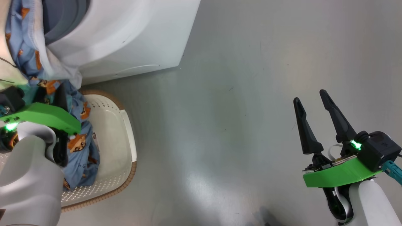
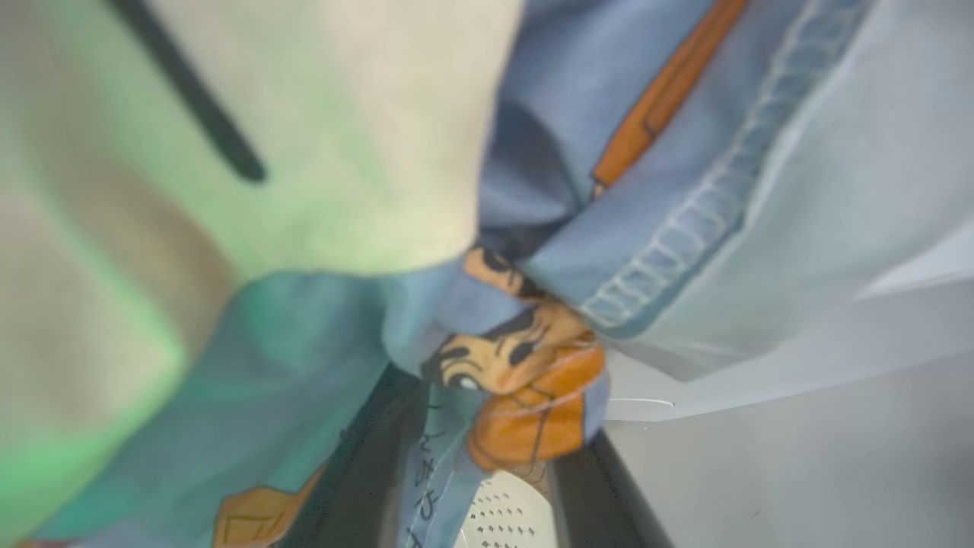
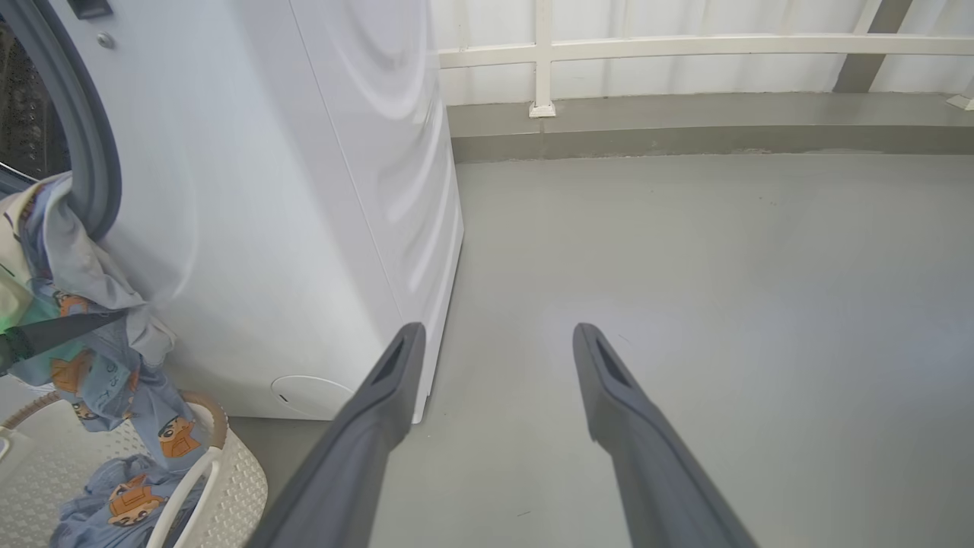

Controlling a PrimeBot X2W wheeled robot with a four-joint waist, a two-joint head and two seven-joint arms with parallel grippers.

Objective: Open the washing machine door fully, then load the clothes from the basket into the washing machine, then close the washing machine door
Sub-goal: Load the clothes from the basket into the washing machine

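The white washing machine stands at the upper left, its grey gasket showing; its door is out of view. Light blue clothes with orange figures hang from the opening down into the cream basket, beside a cream cloth. My left gripper is over the basket, its fingers closed in on a bunch of the blue fabric; its tips are hidden by cloth. More blue cloth lies in the basket. My right gripper hangs open and empty over the floor, far right.
Bare grey floor spreads to the right of the machine and basket. A white rail and wall close off the far side. A round cap sits low on the machine's front.
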